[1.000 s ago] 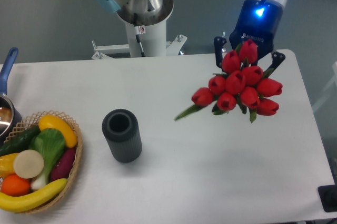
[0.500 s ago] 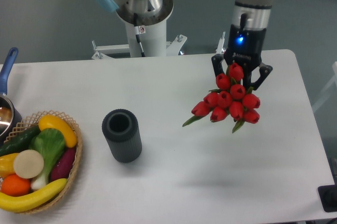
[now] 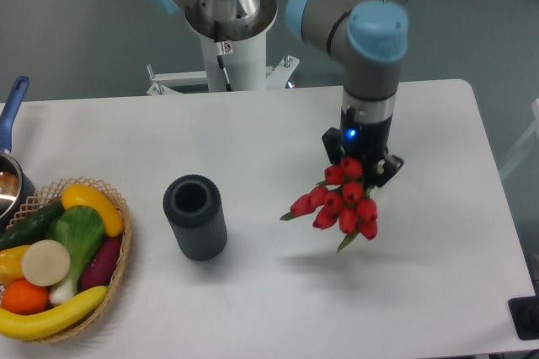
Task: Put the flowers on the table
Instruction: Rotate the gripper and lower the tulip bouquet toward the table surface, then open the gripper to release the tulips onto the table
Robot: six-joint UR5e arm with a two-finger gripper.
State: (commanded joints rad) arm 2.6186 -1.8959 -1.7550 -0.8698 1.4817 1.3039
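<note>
Red flowers pinched in the gripper jaws, blooms hanging over the white worktop right of centre, dark ribbed cylinder well apart to their left, wicker basket of produce at far left

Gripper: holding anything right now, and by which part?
Yes. The gripper holds the bunch of red tulips at its upper end, near the blooms; the exact contact point is hidden.

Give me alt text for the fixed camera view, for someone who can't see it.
A robot gripper holds a bunch of red tulips low over a white table. A dark cylinder and fruit basket sit to the left.
</note>
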